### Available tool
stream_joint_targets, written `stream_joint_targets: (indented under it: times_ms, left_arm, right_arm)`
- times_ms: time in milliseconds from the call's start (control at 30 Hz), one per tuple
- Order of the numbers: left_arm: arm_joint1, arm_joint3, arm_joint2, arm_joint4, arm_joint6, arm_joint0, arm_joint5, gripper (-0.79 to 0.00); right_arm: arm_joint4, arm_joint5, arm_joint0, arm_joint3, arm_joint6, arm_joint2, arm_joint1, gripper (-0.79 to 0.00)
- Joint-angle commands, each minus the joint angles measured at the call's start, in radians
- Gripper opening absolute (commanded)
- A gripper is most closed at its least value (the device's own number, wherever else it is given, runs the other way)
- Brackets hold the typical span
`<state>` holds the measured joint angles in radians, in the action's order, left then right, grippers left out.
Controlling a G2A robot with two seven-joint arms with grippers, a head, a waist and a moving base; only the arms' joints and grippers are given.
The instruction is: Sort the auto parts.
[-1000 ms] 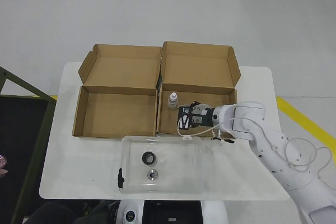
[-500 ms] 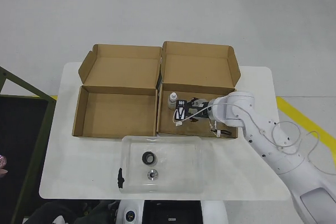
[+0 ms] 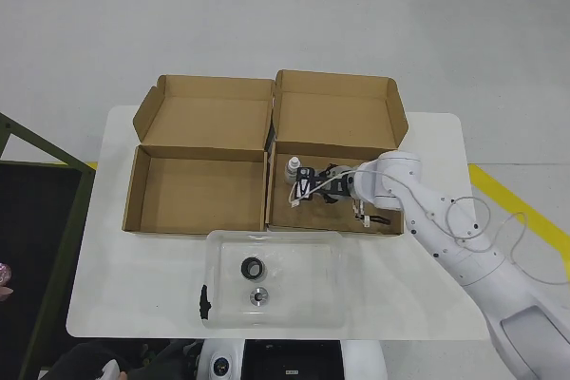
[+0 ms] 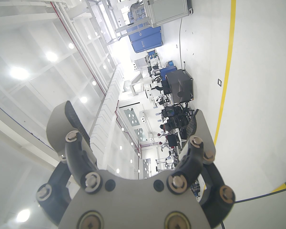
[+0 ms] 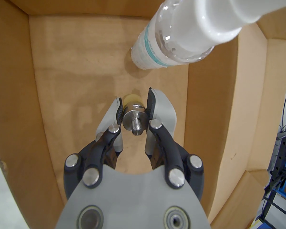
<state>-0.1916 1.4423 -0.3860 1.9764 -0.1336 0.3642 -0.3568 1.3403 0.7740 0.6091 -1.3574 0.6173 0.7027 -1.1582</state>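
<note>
The right gripper (image 5: 133, 116) was clamped on a silver threaded metal fitting (image 5: 134, 121) with a yellowish, possibly plastic, end, inside the right-hand brown cardboard box (image 5: 69, 72), near an upright clear bottle (image 5: 174, 41) with a white cap. The left gripper (image 4: 132, 115) was spread wide, empty. A black ring (image 3: 253, 268) and a round metal part (image 3: 257, 296) lay in the transparent tray (image 3: 309, 285).

White table (image 3: 123, 285), grey floor (image 3: 76, 57), yellow floor line (image 3: 492, 179).

two cardboard boxes (image 3: 195, 195), one clear tub (image 3: 309, 296), one white-capped bottle (image 3: 293, 171), one threaded fitting (image 5: 133, 118), seemingly two round parts (image 3: 253, 268).
</note>
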Motion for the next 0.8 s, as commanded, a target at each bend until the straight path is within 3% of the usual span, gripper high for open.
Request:
stream_joint_targets:
  times_ms: [0, 167, 267, 333, 533, 667, 767]
  left_arm:
    - [0.0, 0.0, 0.0, 0.0, 0.0, 0.0, 0.0, 0.0]
    - [0.0, 0.0, 0.0, 0.0, 0.0, 0.0, 0.0, 0.0]
    - [0.0, 0.0, 0.0, 0.0, 0.0, 0.0, 0.0, 0.0]
    - [0.0, 0.0, 0.0, 0.0, 0.0, 0.0, 0.0, 0.0]
    - [0.0, 0.0, 0.0, 0.0, 0.0, 0.0, 0.0, 0.0]
    - [0.0, 0.0, 0.0, 0.0, 0.0, 0.0, 0.0, 0.0]
    - [0.0, 0.0, 0.0, 0.0, 0.0, 0.0, 0.0, 0.0]
  right_arm:
    - [0.006, -0.003, -0.002, 0.007, 0.0, -0.007, -0.004, -0.683]
    - [0.015, -0.009, -0.007, 0.024, -0.003, -0.018, -0.014, -0.643]
    - [0.015, -0.018, -0.008, 0.029, -0.007, -0.017, -0.018, -0.483]
    - [0.018, -0.022, -0.008, 0.025, -0.008, -0.013, -0.019, -0.425]
    - [0.01, -0.014, 0.008, -0.001, -0.012, 0.02, -0.012, -0.394]
    - [-0.003, -0.01, 0.033, -0.035, -0.01, 0.052, -0.002, -0.28]
    - [-0.015, -0.007, 0.061, -0.07, -0.011, 0.083, 0.008, -0.305]
